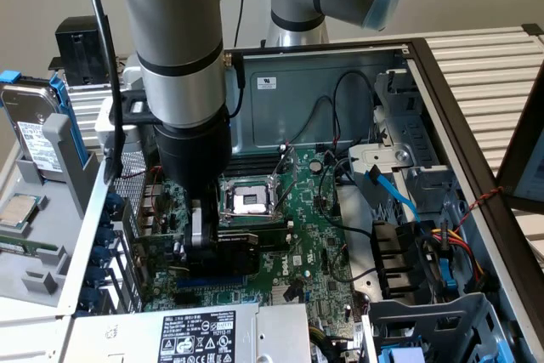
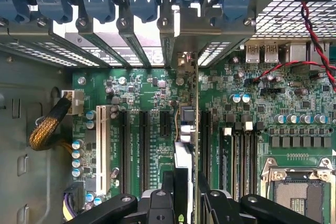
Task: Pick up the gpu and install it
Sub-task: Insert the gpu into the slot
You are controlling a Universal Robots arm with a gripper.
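Pickup looks done: the black two-finger gripper (image 1: 197, 242) pinches the gpu (image 1: 242, 254), a small green expansion card with a black cooler shroud. It stands upright, low over the expansion slots of the large green motherboard (image 1: 319, 227). Whether it is fully seated I cannot tell.

Exterior view angled down into the case (image 1: 297, 99), wrist view close overhead, both sharing motherboard (image 1: 316, 235)

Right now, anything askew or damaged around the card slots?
Nothing stands out. The gpu sits upright in the pincer, parallel to the motherboard slots. The CPU socket is bare; no damage shows.
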